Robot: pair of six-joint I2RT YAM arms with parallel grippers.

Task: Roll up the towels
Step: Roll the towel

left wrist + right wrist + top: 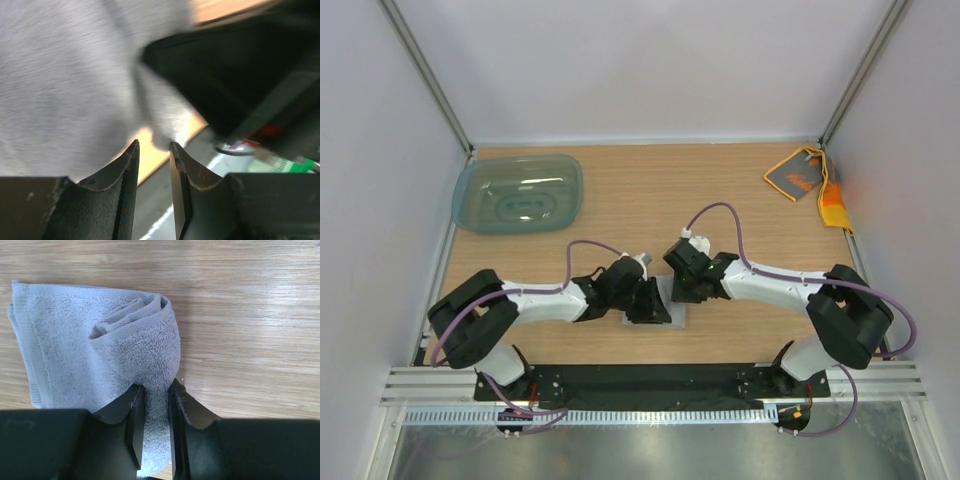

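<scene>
Pinching one grey towel [100,350], right tool [156,386] sits far from one orange towel [800,180].

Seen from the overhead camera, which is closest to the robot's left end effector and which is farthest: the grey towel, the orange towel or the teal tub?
1. Grey towel: front centre, right at the left end effector.
2. Teal tub: back left corner.
3. Orange towel: back right corner, on the opposite side.

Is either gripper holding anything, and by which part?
The right gripper pinches the grey towel at one end of its roll. The left gripper is at the towel's edge; it holds nothing.
</scene>
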